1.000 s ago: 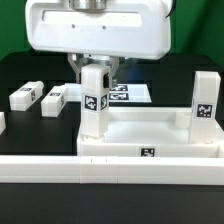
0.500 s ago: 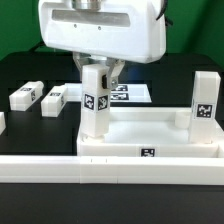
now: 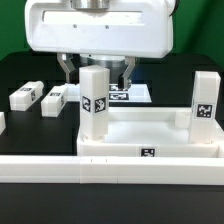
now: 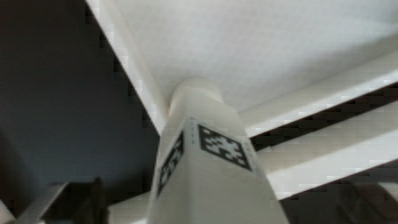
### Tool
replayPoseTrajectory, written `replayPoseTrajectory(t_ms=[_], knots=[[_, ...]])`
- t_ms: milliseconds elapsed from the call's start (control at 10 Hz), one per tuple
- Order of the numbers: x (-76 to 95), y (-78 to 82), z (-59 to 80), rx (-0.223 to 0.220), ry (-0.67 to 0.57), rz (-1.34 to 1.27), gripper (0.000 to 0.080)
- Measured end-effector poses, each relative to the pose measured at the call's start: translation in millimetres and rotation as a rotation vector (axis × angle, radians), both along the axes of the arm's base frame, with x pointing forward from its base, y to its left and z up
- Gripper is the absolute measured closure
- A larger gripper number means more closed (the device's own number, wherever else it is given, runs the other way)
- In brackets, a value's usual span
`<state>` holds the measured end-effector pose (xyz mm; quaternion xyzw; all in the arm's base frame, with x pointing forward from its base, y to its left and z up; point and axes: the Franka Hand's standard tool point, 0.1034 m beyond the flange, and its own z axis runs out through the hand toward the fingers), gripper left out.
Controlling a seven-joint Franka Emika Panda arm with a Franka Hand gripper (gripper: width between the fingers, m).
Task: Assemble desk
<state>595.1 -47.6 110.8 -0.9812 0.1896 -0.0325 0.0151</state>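
The white desk top (image 3: pixel 120 147) lies rim-up in the middle of the exterior view. One tagged leg (image 3: pixel 95 102) stands upright in its corner on the exterior view's left. Another leg (image 3: pixel 203 100) stands upright in the corner on the exterior view's right. My gripper (image 3: pixel 97 72) hangs open over the first leg, its fingers (image 3: pixel 68 68) apart on either side of the leg's top and clear of it. The wrist view looks down along this leg (image 4: pixel 214 150) onto the desk top (image 4: pixel 267 40). Two loose legs (image 3: pixel 25 96) (image 3: pixel 55 98) lie on the black table.
A long low white rail (image 3: pixel 110 170) runs across the front, a little way from the desk top. The marker board (image 3: pixel 137 94) lies flat behind the gripper. A small white part (image 3: pixel 2 122) shows at the exterior view's left edge.
The jaws have opened and let go of the upright leg, which stays standing in its corner. The hand has hardly shifted.
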Motion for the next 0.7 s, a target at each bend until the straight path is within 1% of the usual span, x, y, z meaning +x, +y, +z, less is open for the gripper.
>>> replayPoseTrajectory(t_ms=[200,300,400,600,700], knots=[[0.0,-0.7,0.0,-0.012,-0.002,0.143,0.0153],[-0.3,-3.4,-0.1,-0.031,-0.002,0.297,0.0150],[-0.1,-4.2,0.1,-0.041,-0.002,0.388,0.0150],[0.0,-4.3,0.2,-0.051,-0.003,0.528,0.0150],[-0.3,-6.9,0.0,-0.058,-0.003,0.641,0.0150]])
